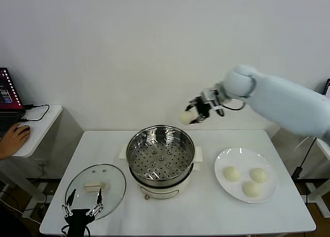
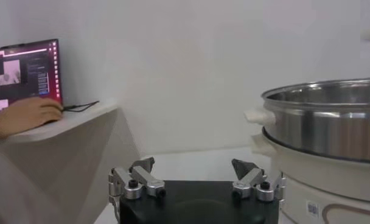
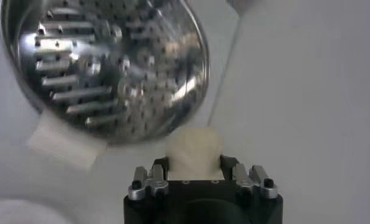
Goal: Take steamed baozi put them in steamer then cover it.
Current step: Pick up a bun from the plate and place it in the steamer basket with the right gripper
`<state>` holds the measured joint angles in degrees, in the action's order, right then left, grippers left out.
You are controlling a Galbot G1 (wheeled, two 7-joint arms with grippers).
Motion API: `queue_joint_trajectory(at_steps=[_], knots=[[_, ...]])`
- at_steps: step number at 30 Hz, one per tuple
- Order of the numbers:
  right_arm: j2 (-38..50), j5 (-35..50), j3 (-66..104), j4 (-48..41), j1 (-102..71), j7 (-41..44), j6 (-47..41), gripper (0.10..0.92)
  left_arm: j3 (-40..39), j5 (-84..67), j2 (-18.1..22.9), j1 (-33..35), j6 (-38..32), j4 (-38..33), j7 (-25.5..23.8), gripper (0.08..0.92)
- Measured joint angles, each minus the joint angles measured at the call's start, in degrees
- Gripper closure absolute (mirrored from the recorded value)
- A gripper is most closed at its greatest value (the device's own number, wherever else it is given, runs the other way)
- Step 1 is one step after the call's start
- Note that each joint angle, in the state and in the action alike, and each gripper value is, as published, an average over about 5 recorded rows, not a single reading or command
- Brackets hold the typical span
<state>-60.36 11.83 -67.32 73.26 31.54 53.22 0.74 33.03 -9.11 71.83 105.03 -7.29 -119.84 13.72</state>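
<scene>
My right gripper (image 1: 192, 115) hangs in the air behind and above the far right rim of the steamer (image 1: 161, 140), shut on one cream-white baozi (image 1: 186, 117). In the right wrist view that baozi (image 3: 194, 152) sits squeezed between the jaws, with the steamer's perforated tray (image 3: 106, 67) below and to one side. The shiny steel steamer stands on its cream base at the table's middle, with nothing on its tray. Three more baozi (image 1: 231, 173) lie on a white plate (image 1: 227, 158) to its right. My left gripper (image 1: 82, 202) rests open at the front left, over the near edge of the glass lid (image 1: 96, 186).
A side table (image 1: 41, 124) at the left holds a laptop (image 1: 7, 95), and a person's hand (image 1: 13, 139) rests on it. In the left wrist view the steamer's wall (image 2: 331, 125) stands close beside my left gripper (image 2: 195, 180). A white wall lies behind the table.
</scene>
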Motion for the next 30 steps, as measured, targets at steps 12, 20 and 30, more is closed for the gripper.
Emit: queue_joint_trajectory(at_steps=[12,20,30], knots=[[-10.36,-9.34,-5.77,-5.1,-0.89,-0.61,11.43,0.474,0.13,-0.17,0.46,-0.88,-0.06,0.22,-0.05,0.177],[-13.63,-16.94,-6.41,-8.67,-3.1,-1.67,19.3,0.472,0.47,-0.39,0.42,-1.51,0.03,0.85,-0.1,0.177],[-15.72,-26.01,-5.95,-12.8,-5.7,-3.54,26.7,0.467,0.19,-0.37,0.6,-1.98,0.15,1.17,-0.14,0.177]])
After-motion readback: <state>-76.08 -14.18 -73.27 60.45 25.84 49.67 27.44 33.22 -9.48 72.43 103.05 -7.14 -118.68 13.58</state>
